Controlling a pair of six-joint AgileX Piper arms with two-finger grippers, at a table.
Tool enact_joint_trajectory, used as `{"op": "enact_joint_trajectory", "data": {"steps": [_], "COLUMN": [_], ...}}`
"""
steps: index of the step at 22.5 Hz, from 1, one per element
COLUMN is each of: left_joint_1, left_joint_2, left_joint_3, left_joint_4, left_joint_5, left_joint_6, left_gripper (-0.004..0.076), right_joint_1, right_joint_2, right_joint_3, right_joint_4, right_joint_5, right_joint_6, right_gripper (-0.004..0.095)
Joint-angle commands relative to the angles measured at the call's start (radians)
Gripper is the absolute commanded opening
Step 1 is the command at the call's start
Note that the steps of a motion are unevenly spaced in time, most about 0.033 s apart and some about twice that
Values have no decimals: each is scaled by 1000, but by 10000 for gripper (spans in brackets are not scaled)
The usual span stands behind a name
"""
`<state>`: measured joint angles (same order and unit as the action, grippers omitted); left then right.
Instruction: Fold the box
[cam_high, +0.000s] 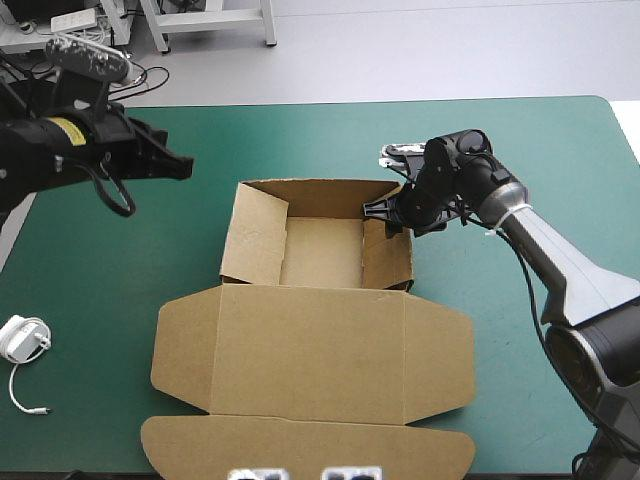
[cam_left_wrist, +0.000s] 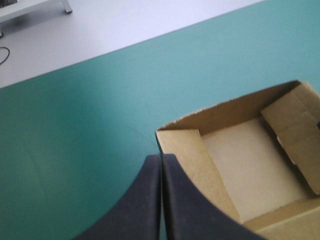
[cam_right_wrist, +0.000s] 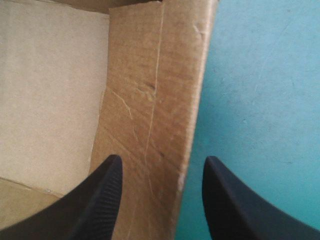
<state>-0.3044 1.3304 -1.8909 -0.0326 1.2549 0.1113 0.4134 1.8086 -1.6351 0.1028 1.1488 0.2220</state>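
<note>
Box of brown cut board (cam_high: 310, 350), lying at the middle of the table with the teal-green cover (cam_high: 120, 270); its long axis runs from your near edge to the far one. Nearest you is the rounded tuck flap, which reaches almost to the near edge. Beyond it the lid panel lies flat, a side flap spread to either hand. Beyond the lid stands the tray, mouth upward, with its left, right and far walls raised. The box thus points its tray end away from you.

Left of the lid and well apart from it, note a small white plug adapter with a thin white lead (cam_high: 25, 338) resting on the cover.

At the tray's right wall you find the right gripper (cam_high: 385, 213). In the right wrist view this gripper (cam_right_wrist: 163, 160) has its black fingers spread wide, with the box wall (cam_right_wrist: 150, 100) standing between them. One finger is over the tray's inside, the other outside over the cover. Whether either pad touches the board you cannot tell.

Farther off, the left gripper (cam_high: 183, 167) hangs above the cover, left of and beyond the tray's far left corner, apart from the box. In the left wrist view that gripper (cam_left_wrist: 161, 159) has its fingers pressed together in one pointed arch and holds nothing. The tray's corner (cam_left_wrist: 172, 134) lies just ahead.
</note>
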Motion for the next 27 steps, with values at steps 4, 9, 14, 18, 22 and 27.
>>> {"op": "enact_joint_trajectory", "data": {"steps": [4, 9, 14, 18, 22, 27], "left_joint_1": [-4, -4, -4, -4, -4, -4], "left_joint_2": [-286, -610, -838, -936, -980, -985], "left_joint_3": [451, 936, 1176, 1243, 1272, 1284], "left_joint_4": [23, 24, 38, 86, 99, 99], "left_joint_5": [-101, -204, -230, -227, -227, -220], "left_joint_6": [3, -28, -91, -123, -129, -136], "left_gripper": [-10, -10, -10, -10, -10, -10], "right_joint_1": [-13, -34, -232, -477, -661, -774], "right_joint_2": [51, 13, -90, -132, -130, -114], "right_joint_3": [-24, -38, -49, -47, -36, -34], "right_joint_4": [100, 16, -143, -145, -138, -150], "right_joint_5": [-30, -29, 41, 89, 87, -6], "right_joint_6": [-128, -138, -120, -192, -238, -270], "right_gripper": [107, -19, -19, -19, -19, -2]}}
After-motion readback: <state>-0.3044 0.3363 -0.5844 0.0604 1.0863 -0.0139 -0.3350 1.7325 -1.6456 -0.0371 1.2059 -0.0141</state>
